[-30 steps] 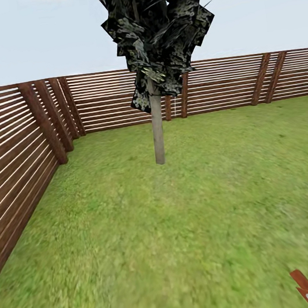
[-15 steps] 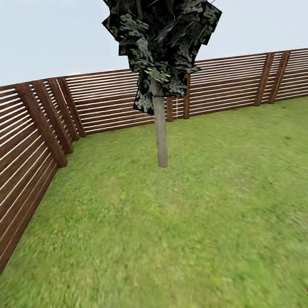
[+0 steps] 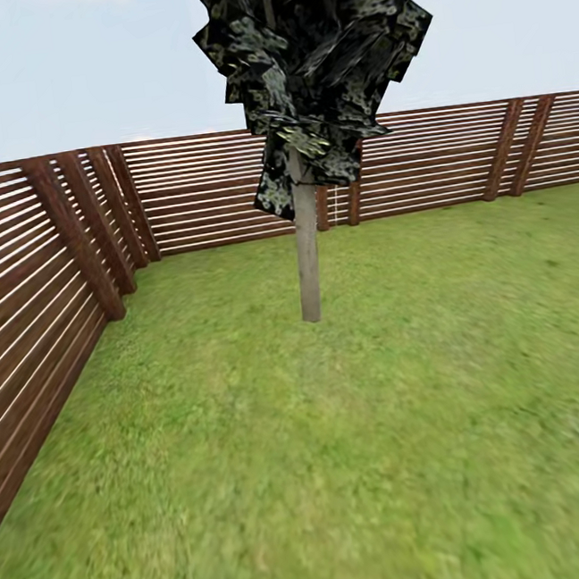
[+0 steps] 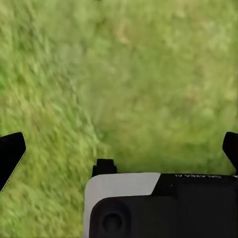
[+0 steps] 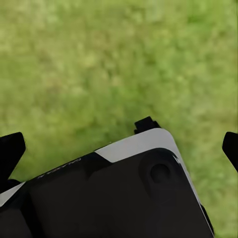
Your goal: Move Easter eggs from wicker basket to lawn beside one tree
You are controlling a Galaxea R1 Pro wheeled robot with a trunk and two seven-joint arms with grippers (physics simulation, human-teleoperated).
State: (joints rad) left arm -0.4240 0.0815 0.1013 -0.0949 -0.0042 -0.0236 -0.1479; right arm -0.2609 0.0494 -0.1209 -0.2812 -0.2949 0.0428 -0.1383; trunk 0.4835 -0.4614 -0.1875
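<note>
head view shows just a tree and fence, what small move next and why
Probably turn the base to search for the basket: ahead stand the tree, bare lawn and fence, and both wrist views look down on grass past wide-apart fingertips, nothing held.

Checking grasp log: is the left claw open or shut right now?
Open. Left claw fingertips sit at opposite frame edges, only lawn between them.

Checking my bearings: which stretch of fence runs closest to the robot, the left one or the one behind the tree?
The left stretch of fence: it runs forward alongside the lawn, while the other stands behind the tree.
</note>
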